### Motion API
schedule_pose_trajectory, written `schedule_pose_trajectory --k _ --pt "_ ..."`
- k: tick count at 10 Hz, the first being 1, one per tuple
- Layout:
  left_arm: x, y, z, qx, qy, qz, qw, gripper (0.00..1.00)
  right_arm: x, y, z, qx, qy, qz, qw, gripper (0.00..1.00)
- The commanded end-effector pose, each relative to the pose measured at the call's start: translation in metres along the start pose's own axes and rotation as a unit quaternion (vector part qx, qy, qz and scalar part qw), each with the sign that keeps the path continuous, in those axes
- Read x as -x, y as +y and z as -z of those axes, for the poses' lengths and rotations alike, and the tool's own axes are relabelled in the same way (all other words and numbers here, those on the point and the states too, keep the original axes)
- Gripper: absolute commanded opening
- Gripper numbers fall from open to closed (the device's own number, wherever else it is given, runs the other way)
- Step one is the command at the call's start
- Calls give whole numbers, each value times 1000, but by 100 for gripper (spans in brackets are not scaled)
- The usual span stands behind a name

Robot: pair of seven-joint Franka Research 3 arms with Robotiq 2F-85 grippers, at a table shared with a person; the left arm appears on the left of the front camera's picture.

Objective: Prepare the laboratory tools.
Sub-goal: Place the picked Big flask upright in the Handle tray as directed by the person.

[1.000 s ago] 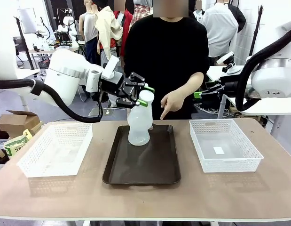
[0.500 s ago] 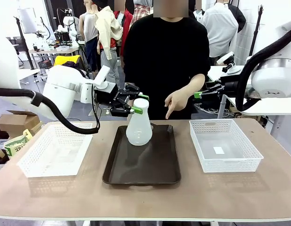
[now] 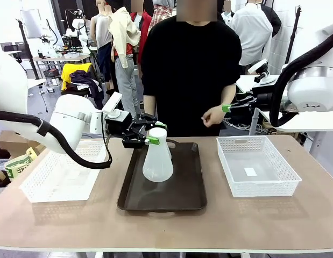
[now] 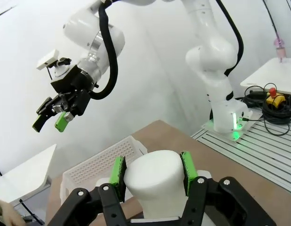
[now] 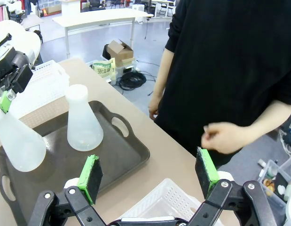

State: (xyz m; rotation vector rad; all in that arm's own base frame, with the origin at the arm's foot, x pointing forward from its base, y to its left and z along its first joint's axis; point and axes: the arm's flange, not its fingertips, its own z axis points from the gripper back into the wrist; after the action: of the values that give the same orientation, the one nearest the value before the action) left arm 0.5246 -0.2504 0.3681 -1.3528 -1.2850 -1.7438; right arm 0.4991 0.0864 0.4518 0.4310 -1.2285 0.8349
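The left claw (image 3: 150,133) is closed on the neck of a frosted conical flask (image 3: 157,161) and holds it upright over the dark brown tray (image 3: 182,196), whether touching or just above I cannot tell; a second flask (image 5: 82,123) stands on this tray close behind. To do this step well, I think the claw should keep the flask vertical and move slowly, so its wide base does not knock the second flask. The right claw (image 5: 150,176) hangs open, holding nothing, above the counter's (image 3: 263,220) edge near the person's hand (image 5: 224,137).
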Motion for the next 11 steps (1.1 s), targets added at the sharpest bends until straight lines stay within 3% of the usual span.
schedule_pose_trajectory --k 1,2,5,11 --pt "-5 4 3 -8 -7 6 1000 0 -1 0 -1 1 7 5 1000 100" --pt "0 0 0 0 0 0 1000 0 -1 0 -1 1 7 5 1000 100" --pt "28 -7 10 -55 -17 -25 998 0 -1 0 -1 1 7 5 1000 100" --pt "60 -19 1 -50 -26 -40 998 0 -1 0 -1 1 7 5 1000 100"
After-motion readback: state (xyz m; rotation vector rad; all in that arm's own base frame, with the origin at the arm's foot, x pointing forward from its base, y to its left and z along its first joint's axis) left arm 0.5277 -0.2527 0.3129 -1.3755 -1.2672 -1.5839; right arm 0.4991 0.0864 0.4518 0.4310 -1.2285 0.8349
